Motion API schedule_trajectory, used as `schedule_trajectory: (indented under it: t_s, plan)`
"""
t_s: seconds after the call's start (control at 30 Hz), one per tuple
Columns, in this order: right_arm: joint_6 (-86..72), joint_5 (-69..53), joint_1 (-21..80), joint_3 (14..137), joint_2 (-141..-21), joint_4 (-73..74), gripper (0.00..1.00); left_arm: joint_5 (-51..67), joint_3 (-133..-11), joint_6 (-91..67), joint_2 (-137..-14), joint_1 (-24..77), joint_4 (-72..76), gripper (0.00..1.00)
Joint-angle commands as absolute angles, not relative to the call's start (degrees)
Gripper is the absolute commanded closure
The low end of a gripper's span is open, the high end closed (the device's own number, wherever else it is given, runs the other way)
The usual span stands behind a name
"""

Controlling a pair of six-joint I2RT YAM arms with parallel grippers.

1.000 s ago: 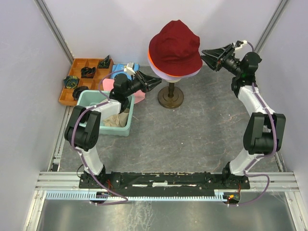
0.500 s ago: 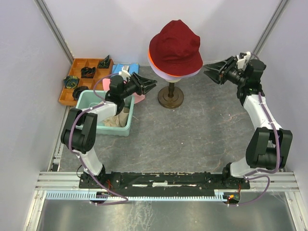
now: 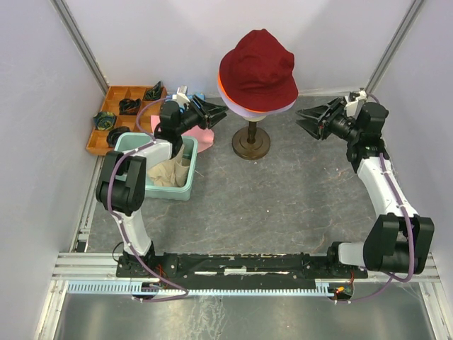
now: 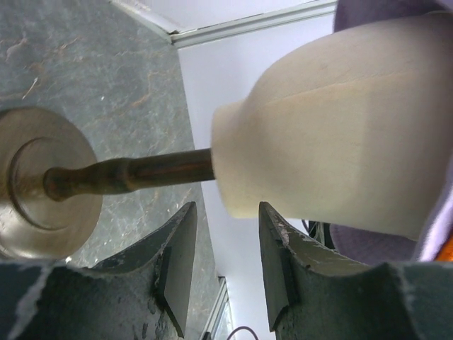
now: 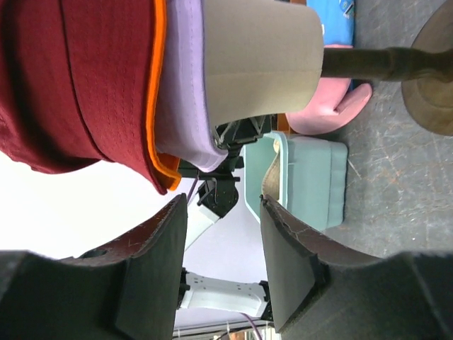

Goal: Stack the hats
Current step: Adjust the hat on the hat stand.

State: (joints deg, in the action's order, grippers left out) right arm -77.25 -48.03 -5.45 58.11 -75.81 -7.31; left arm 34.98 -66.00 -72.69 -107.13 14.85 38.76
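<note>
A dark red hat [image 3: 256, 67] tops the stack on the mannequin head [image 4: 333, 134], with an orange hat's brim [image 5: 159, 106] and a lavender hat [image 5: 180, 85] under it. A pink hat [image 3: 204, 139] lies on the floor behind the bin. A cream-beige hat [image 3: 168, 172] sits inside the bin. My left gripper [image 3: 218, 112] hangs open just left of the stack, level with the head's lower edge, holding nothing [image 4: 226, 262]. My right gripper [image 3: 306, 117] is open to the right of the stack and also holds nothing [image 5: 223, 262].
The head stands on a dark pole with a round base [image 3: 251, 145]. A teal bin [image 3: 134, 145] sits at the left. Behind it lie an orange compartment tray [image 3: 117, 95] with dark items and a blue patterned cloth [image 3: 192, 99]. Walls close in on both sides.
Both sets of jaws have opened wider. My right gripper has dropped from beside the hat's brim toward the near side. My left arm has swung its wrist back, the gripper staying beside the head.
</note>
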Motion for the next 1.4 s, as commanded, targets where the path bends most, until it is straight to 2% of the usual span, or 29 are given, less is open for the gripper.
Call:
schedule_trajectory:
  t_s: [0.0,0.2,0.63,1.0,1.1,1.27,1.37]
  plan:
    - [-79.8,-46.2,-4.1,58.2,-72.0,-12.0,0.47,36.7,-70.1,-71.2,-106.7,13.6,40.9,0.53]
    - [-85.3,-44.1,-3.3,57.5,-71.8,-19.2,0.46,37.7,-71.3,-72.2,-106.7,10.2,41.3,0.52]
    - [-85.4,-42.1,-1.1,62.3,-76.8,-21.7,0.45,40.0,-81.3,-75.4,-112.4,8.6,42.5,0.50]
    - [-86.9,-41.0,0.5,65.4,-81.0,-24.9,0.46,40.1,-84.1,-76.4,-113.6,8.1,42.2,0.50]
    - [-87.3,-40.4,1.1,64.9,-81.9,-26.1,0.52,39.9,-84.1,-76.7,-113.7,8.1,42.7,0.50]
    - [-87.1,-40.0,1.3,65.1,-83.2,-26.9,0.84,40.0,-83.9,-77.0,-113.6,8.0,42.8,0.50]
    - [-86.4,-40.0,1.0,65.7,-84.0,-26.3,0.94,40.2,-83.7,-77.2,-113.1,7.9,42.9,0.50]
